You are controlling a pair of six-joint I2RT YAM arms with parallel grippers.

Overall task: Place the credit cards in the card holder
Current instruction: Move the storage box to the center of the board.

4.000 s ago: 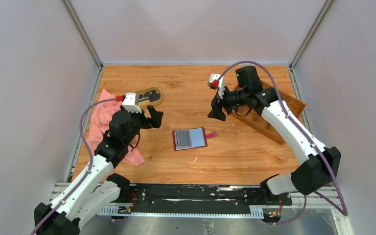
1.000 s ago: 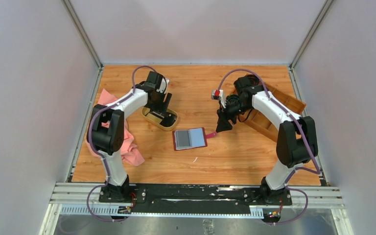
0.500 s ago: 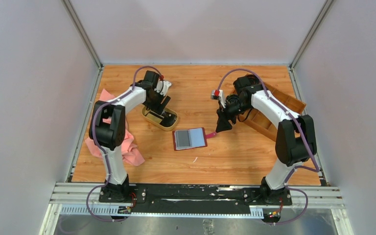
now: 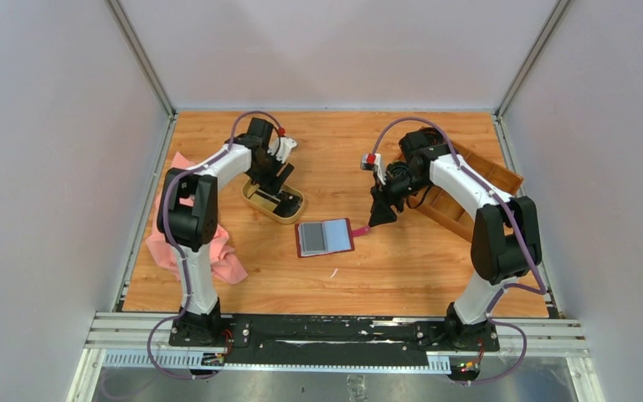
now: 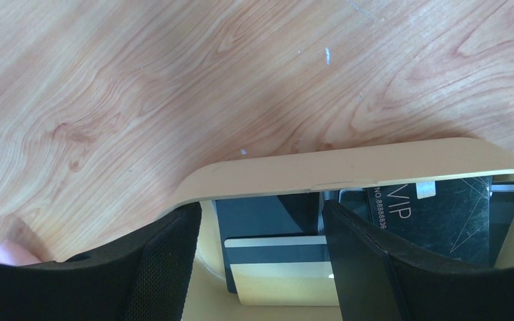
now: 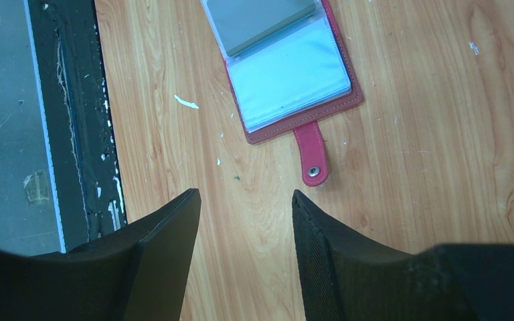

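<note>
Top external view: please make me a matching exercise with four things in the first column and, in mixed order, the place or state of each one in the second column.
Column 1
1. card holder
2. oval tan dish
3. pink cloth
4. wooden tray

Column 2
a. crumpled, far left
b. lying open, in the middle
c. far right, toward the back
d. holding the credit cards

Right pairs: 1-b, 2-d, 3-a, 4-c
</note>
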